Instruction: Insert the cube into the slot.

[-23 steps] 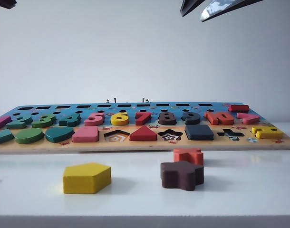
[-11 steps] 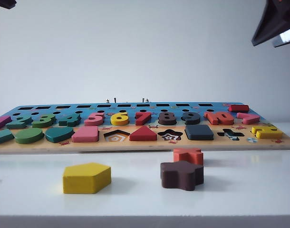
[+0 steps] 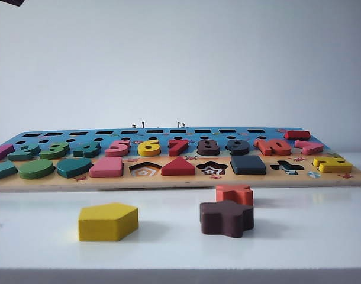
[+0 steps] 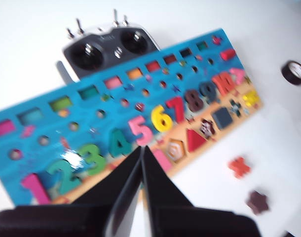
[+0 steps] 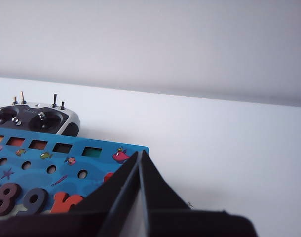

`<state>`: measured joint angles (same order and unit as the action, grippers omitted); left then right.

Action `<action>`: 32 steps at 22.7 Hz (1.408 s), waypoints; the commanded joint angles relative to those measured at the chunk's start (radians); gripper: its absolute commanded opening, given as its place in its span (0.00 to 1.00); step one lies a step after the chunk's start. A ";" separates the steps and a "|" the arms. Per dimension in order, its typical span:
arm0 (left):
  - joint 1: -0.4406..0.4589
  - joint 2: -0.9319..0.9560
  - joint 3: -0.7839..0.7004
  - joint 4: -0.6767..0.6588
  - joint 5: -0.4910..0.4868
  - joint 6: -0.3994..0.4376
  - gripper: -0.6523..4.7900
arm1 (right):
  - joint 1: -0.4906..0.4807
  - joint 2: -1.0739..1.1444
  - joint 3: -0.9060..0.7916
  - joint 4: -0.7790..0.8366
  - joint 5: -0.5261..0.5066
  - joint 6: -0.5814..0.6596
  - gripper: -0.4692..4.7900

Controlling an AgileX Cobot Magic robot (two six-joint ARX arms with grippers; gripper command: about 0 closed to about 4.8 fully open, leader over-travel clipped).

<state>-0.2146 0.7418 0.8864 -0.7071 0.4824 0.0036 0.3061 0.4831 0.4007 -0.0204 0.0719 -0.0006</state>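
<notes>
The dark navy cube (image 3: pixel 247 164) lies flat in its slot in the front row of the puzzle board (image 3: pixel 168 133), between the star recess and the cross recess. The left wrist view shows the cube (image 4: pixel 222 117) small, near the far end of the board (image 4: pixel 52 123). My left gripper (image 4: pixel 141 148) is shut and empty, high above the board's low numbers; only a dark sliver of it (image 3: pixel 12 2) shows in the exterior view's top left corner. My right gripper (image 5: pixel 140 153) is shut and empty, raised over the board's (image 5: pixel 37 163) far right corner, out of the exterior view.
On the white table in front of the board lie a yellow pentagon (image 3: pixel 108 221), a dark brown star (image 3: pixel 226 218) and an orange cross piece (image 3: pixel 234 193). A grey radio controller (image 4: pixel 108 49) sits behind the board. A black tape roll (image 4: pixel 294 72) lies off the board's right end.
The right gripper has swung right, leaving the exterior view, and its jaws have gone from apart to shut. The cube and the loose pieces have not moved.
</notes>
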 commanded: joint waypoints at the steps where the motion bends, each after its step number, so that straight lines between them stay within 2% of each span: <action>1: 0.021 -0.019 -0.018 0.064 -0.072 0.008 0.15 | -0.029 -0.024 -0.011 0.023 0.000 -0.002 0.08; 3: 0.033 -0.034 -0.040 0.098 -0.114 0.008 0.15 | -0.055 -0.043 -0.027 0.040 0.000 0.004 0.08; 5: 0.050 -0.077 -0.100 0.175 -0.207 0.009 0.15 | -0.097 -0.076 -0.065 0.086 0.000 0.011 0.08; 10: 0.062 -0.175 -0.233 0.291 -0.316 0.011 0.15 | -0.150 -0.131 -0.136 0.151 0.000 0.056 0.08; 16: 0.064 -0.331 -0.427 0.396 -0.435 0.014 0.15 | -0.159 -0.219 -0.235 0.200 0.000 0.135 0.08; 25: 0.071 -0.491 -0.674 0.547 -0.559 0.016 0.15 | -0.159 -0.361 -0.359 0.199 0.005 0.165 0.08; 32: 0.090 -0.575 -0.787 0.585 -0.574 0.034 0.15 | -0.183 -0.463 -0.393 0.158 0.007 0.165 0.08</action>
<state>-0.1249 0.1734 0.1047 -0.1387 -0.0883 0.0299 0.1287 0.0261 0.0082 0.1333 0.0750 0.1608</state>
